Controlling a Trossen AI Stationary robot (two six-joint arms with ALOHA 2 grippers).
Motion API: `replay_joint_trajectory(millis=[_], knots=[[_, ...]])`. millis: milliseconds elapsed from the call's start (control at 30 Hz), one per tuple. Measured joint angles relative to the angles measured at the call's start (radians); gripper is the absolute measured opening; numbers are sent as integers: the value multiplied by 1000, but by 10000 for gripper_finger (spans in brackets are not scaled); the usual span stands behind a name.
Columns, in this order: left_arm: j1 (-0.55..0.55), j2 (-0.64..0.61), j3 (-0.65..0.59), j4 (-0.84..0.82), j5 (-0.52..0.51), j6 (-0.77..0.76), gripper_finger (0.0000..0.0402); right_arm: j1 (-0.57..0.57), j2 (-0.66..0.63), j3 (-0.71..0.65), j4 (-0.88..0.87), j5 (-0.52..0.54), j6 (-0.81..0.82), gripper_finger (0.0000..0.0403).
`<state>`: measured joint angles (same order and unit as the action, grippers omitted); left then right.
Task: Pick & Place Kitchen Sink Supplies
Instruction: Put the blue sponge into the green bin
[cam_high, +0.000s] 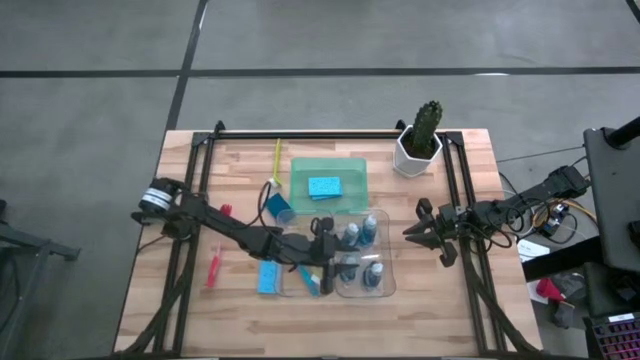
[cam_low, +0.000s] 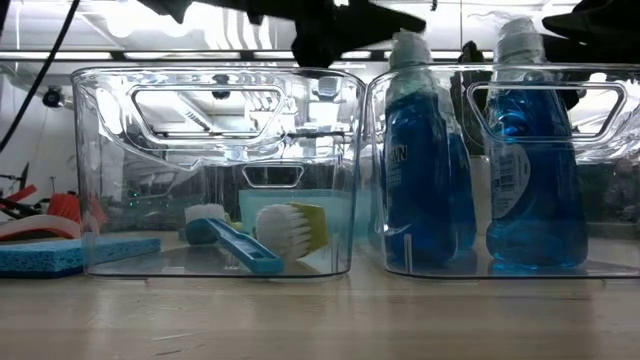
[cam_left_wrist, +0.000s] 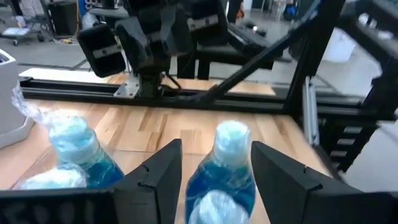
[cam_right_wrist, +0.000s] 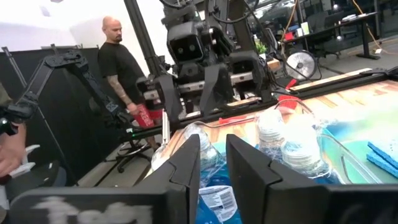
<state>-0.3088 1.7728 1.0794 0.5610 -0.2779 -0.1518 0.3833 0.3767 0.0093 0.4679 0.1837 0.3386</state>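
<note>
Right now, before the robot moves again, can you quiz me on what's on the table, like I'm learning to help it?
1. True or false: a blue sponge lies in the green tray.
2. What stands between the fingers of the left gripper? A) a bottle of blue liquid B) a red brush C) a yellow cup
3. Fill the gap: the cactus stands in a ___ pot.

Key: 1 true; 2 A; 3 white.
</note>
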Motion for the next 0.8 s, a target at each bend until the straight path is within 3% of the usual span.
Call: replay_joint_trajectory(millis=[200,367,600,800], knots=[[1,-112,-1,-36,-2,-178,186,0,-1,0,0,0,-1,85],[12,-257,-1,-182,-70,-355,182,0,-2,0,0,0,-1,86],[30,-467,-1,-528,-321,-605,181,0,-2,0,0,0,-1,71],[40,-612,-1,-950,-528,-864,181,0,-2,0,0,0,-1,64]])
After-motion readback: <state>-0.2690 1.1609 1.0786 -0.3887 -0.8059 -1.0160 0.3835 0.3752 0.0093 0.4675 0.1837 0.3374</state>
